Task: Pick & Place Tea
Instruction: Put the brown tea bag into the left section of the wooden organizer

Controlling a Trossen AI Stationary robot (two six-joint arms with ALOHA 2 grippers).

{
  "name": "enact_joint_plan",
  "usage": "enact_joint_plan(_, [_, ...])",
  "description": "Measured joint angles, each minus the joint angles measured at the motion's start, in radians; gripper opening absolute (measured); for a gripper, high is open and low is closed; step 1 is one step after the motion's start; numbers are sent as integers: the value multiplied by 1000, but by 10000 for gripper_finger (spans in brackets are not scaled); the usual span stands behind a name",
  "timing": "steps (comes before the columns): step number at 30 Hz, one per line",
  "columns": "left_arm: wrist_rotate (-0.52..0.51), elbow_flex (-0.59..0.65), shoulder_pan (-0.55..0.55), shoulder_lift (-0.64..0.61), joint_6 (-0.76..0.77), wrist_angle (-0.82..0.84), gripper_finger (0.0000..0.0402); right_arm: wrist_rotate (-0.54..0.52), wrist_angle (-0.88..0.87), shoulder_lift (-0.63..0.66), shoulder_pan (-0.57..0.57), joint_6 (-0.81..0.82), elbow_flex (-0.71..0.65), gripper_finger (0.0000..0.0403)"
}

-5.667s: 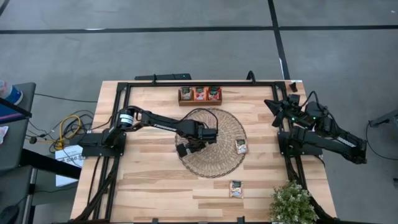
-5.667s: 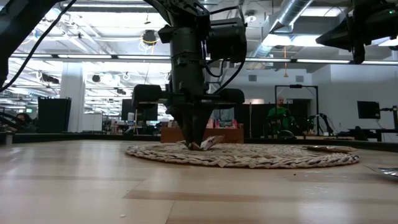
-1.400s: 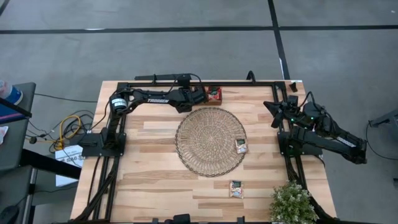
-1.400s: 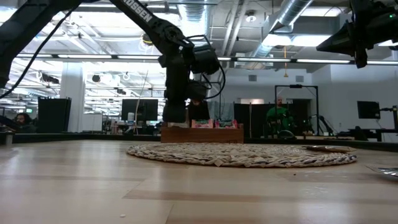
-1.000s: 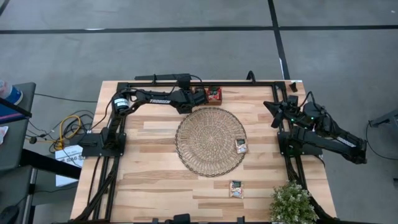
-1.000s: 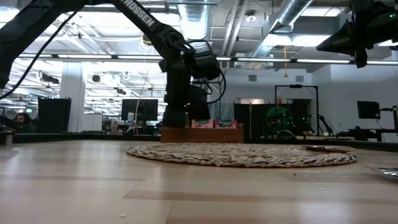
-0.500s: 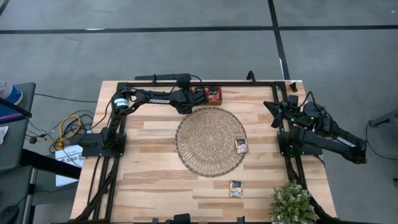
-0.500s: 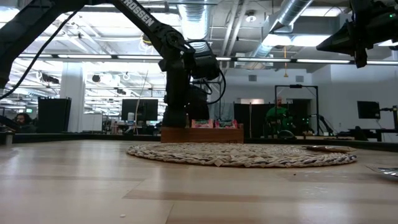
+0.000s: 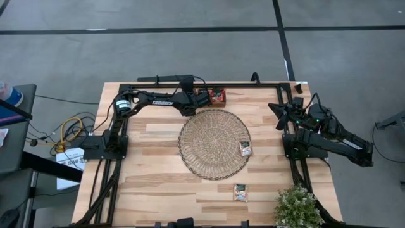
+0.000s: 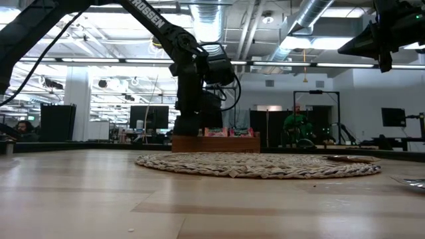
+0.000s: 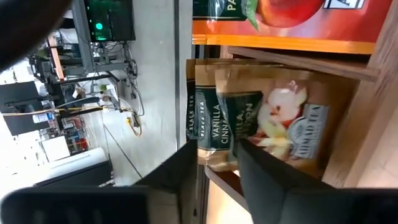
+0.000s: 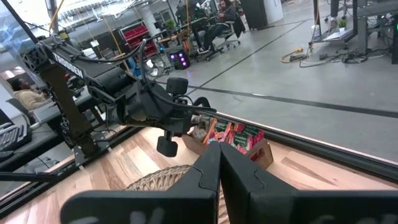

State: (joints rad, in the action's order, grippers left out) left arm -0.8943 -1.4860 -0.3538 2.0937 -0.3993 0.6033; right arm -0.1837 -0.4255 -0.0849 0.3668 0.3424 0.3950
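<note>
Start at the left: your left end effector (image 9: 204,99) hangs over the wooden tray (image 9: 219,101) at the desk's (image 9: 152,177) far edge, just where it was half a second ago. What has changed is the fingers. They were pinched together a moment back; now, in the left wrist view, they stand a little apart with a pale tea sachet (image 11: 264,127) between them, already down in a tray compartment in front of other packets. You can read that as the release just beginning, so this sachet looks as good as delivered, though you cannot yet tell whether the pads have fully let go.

Moving right, the woven mat (image 9: 214,144) carries one more pale sachet (image 9: 245,149) near its right rim. Another sachet (image 9: 240,192) lies on the bare desk nearer the front, beside the small plant (image 9: 297,206). Those two are probably your next picks.

At the far right, your right end effector (image 12: 219,155) waits raised above the desk's edge, fingers pressed together and holding nothing.
</note>
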Motion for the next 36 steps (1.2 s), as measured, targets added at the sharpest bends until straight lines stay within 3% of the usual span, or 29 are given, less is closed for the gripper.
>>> enact_joint_plan(3, [-35, 0, 0, 0, -17, 0, 132, 0, 0, 0, 0, 0, 0, 0])
enact_joint_plan(9, [-260, -48, 3, -12, -98, 10, 158, 0, 0, 0, 0, 0, 0, 0])
enact_joint_plan(17, [-306, -264, 23, -141, -263, 32, 156, 0, 0, 0, 0, -1, 0, 0])
enact_joint_plan(20, [-286, -367, 62, -180, -270, 32, 156, 0, 0, 0, 0, -1, 0, 0])
enact_joint_plan(24, [-173, -481, 168, -186, -197, 64, 156, 0, 0, 0, 0, -1, 0, 0])
enact_joint_plan(28, [-30, -524, 281, -186, -137, 66, 156, 1, 0, 0, 0, -1, 0, 0])
enact_joint_plan(31, [-1, -526, 352, -184, -56, 78, 156, 22, 0, 0, 0, -1, 0, 0])
enact_joint_plan(33, [-2, -528, 392, -184, 52, 115, 156, 48, 0, 0, 0, -1, 0, 0])
enact_joint_plan(36, [52, -528, 441, -184, 360, 231, 156, 104, 0, 0, 0, -1, 0, 0])
